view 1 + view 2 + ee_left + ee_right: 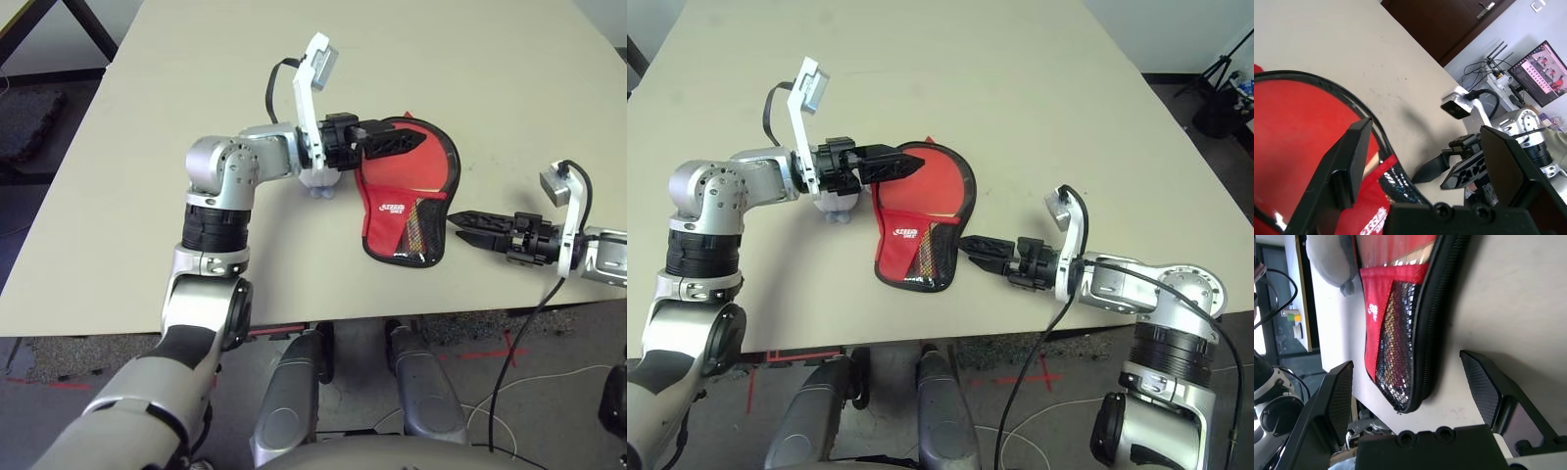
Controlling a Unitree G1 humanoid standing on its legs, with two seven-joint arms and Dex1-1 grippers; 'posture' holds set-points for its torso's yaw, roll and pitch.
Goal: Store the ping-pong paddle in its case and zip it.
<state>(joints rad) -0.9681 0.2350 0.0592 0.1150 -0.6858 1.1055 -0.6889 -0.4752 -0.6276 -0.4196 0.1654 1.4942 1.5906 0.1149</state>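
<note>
Seemingly one paddle (421, 162), one case (404, 217), one table (196, 78).

bright even light, soft shadows, sharp

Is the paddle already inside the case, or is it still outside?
Inside. The paddle's red face lies within the case, ringed by its black zipper edge, handle under the red mesh pocket. Whether it is zipped, cannot tell.

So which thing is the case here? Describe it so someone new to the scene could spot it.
On the pale table, look between the two grippers: the case lies flat near the front edge. It is the red, paddle-shaped fabric cover with a black zipper edge, a mesh pocket and white logo, unlike the pale round plush toy beside it.
</note>
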